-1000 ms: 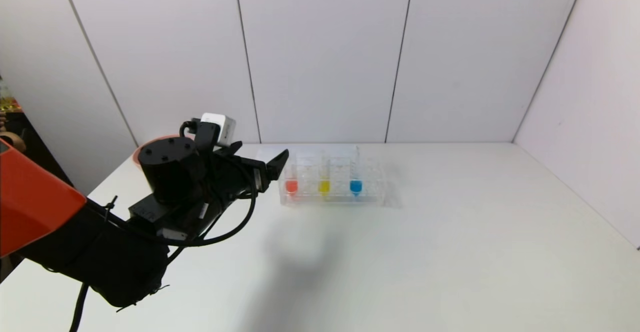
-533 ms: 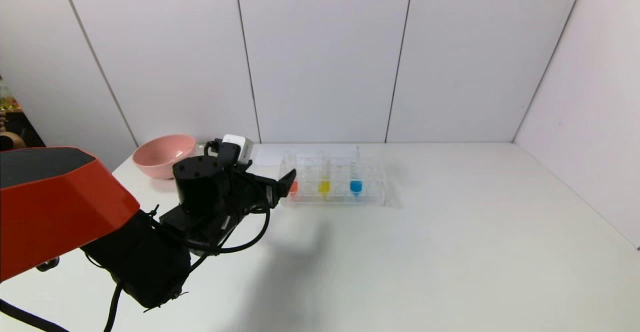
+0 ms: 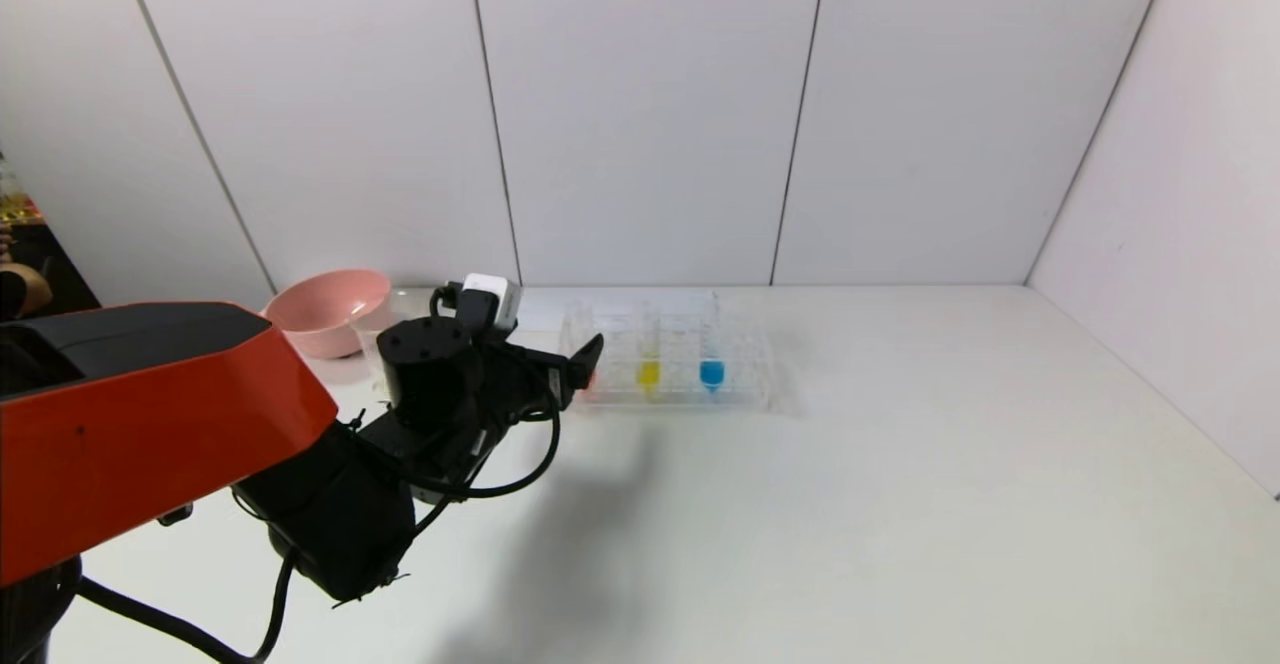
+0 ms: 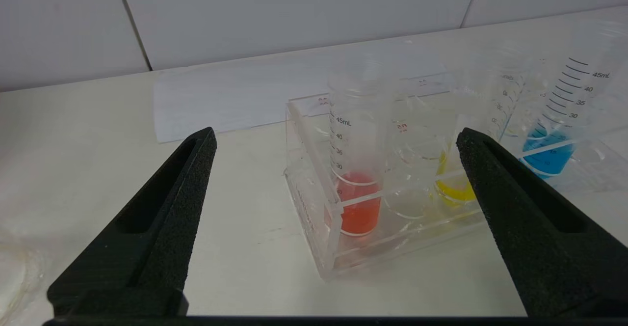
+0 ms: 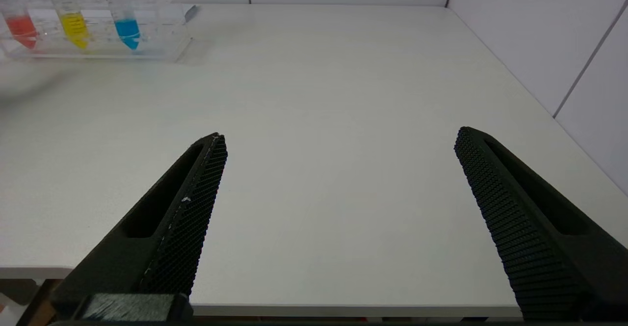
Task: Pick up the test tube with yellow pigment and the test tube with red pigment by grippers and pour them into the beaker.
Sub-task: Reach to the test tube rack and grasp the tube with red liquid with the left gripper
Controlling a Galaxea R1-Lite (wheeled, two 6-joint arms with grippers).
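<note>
The red-pigment test tube [image 4: 357, 169] and the yellow-pigment test tube [image 4: 456, 178] stand upright in a clear rack [image 4: 314, 218]. My left gripper [image 4: 336, 134] is open and empty, just short of the rack's left end, with the red tube ahead between its fingers. In the head view the left gripper [image 3: 585, 359] covers most of the red tube; the yellow tube [image 3: 648, 374] shows. The clear beaker [image 3: 372, 344] stands by the pink bowl, behind the left arm. My right gripper [image 5: 338, 137] is open and empty over the table's front edge.
A tube with blue liquid [image 3: 711, 374] stands in the rack to the right of the yellow one. A pink bowl [image 3: 330, 309] sits at the back left. A white paper sheet [image 4: 221, 100] lies behind the rack. Walls close the table's back and right.
My left gripper has moved down and right to the rack's left end, and now covers the red tube in the head view. The bowl and beaker have come into view behind it.
</note>
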